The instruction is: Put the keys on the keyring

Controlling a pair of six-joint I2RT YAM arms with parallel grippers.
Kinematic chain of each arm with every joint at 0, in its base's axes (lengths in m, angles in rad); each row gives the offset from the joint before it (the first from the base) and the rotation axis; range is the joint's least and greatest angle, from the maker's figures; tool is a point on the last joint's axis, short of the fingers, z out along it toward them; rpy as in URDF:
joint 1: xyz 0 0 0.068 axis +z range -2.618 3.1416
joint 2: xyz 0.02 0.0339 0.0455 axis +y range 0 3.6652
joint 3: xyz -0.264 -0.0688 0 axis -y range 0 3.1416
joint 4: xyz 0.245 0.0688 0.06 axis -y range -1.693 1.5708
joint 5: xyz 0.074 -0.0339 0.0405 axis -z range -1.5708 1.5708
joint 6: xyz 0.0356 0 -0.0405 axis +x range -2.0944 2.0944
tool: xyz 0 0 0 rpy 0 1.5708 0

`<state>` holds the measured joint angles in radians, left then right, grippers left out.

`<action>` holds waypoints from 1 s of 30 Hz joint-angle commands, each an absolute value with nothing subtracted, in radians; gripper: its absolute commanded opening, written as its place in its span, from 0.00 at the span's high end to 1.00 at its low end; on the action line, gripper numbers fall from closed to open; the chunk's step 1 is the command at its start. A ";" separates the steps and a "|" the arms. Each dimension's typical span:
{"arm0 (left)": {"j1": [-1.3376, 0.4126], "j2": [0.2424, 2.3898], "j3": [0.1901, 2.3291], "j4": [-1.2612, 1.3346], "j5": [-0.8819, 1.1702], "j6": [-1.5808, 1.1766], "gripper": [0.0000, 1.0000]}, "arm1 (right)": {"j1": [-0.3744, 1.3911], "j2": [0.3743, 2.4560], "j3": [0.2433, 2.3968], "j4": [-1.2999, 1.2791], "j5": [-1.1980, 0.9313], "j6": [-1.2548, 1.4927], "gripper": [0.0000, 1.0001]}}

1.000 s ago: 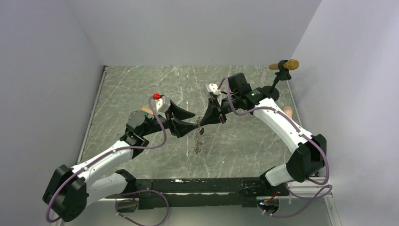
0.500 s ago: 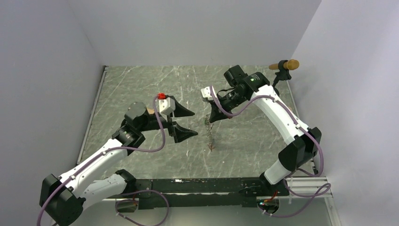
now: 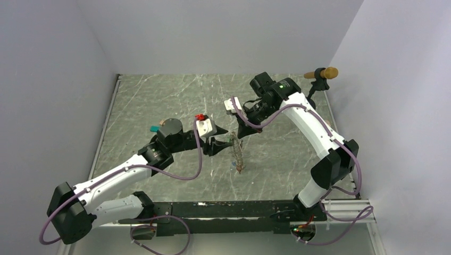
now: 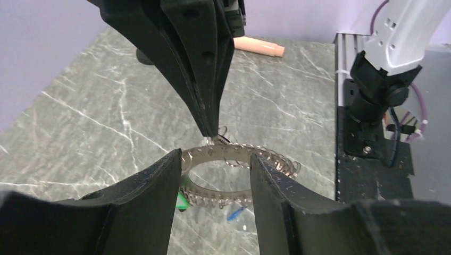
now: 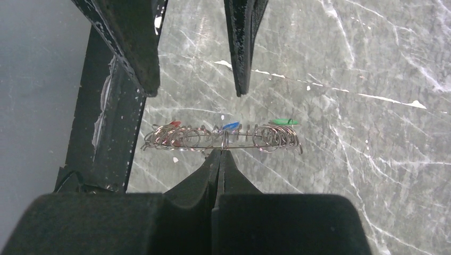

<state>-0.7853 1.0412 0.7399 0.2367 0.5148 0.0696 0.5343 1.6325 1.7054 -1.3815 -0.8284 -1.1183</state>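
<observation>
The keyring point(image 3: 237, 154), a grey metal loop strung with small rings, hangs upright over the middle of the table. My right gripper point(image 3: 237, 135) is shut on its top edge, which the right wrist view shows at the fingertips point(image 5: 220, 151). A red key point(image 5: 173, 124), a blue key point(image 5: 230, 126) and a green key point(image 5: 283, 121) hang from the keyring point(image 5: 223, 138). My left gripper point(image 3: 226, 139) reaches in from the left with its jaws apart. In the left wrist view the keyring point(image 4: 234, 154) lies just beyond the left gripper point(image 4: 215, 159). Each finger covers part of the loop.
A black stand with a tan handle point(image 3: 320, 74) is at the back right corner. A teal block point(image 3: 154, 128) lies behind my left arm, and a tan peg point(image 4: 259, 47) lies near the right wall. The black base rail point(image 3: 223, 210) runs along the near edge.
The right gripper carried the hanging keyring a little to the right. The left gripper let go, drew back, opened wide, then came right to the keyring with narrower jaws.
</observation>
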 commanded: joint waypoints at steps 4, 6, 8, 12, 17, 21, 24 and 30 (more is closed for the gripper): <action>-0.825 1.100 0.760 0.377 0.435 0.114 0.49 | 0.546 1.624 1.765 -1.401 -0.852 -1.114 1.00; -0.840 1.127 0.776 0.361 0.431 0.119 0.51 | 0.546 1.616 1.761 -1.396 -0.853 -1.109 1.00; -0.851 1.149 0.783 0.355 0.421 0.123 0.52 | 0.546 1.613 1.761 -1.393 -0.854 -1.106 1.00; -0.863 1.176 0.792 0.339 0.395 0.122 0.58 | 0.546 1.607 1.757 -1.392 -0.860 -1.107 1.00; -0.871 1.189 0.801 0.330 0.371 0.123 0.61 | 0.546 1.598 1.746 -1.389 -0.862 -1.109 1.00; -0.873 1.193 0.812 0.324 0.363 0.119 0.63 | 0.546 1.588 1.731 -1.381 -0.862 -1.110 1.00; -0.873 1.197 0.815 0.323 0.361 0.115 0.67 | 0.545 1.586 1.731 -1.384 -0.864 -1.111 1.00; -0.873 1.220 0.848 0.263 0.369 0.115 0.92 | 0.546 1.578 1.727 -1.381 -0.865 -1.110 1.00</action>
<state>-0.8684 1.2026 0.7898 0.2874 0.3664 0.1150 0.5404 1.6295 1.7210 -1.3899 -0.8242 -1.1080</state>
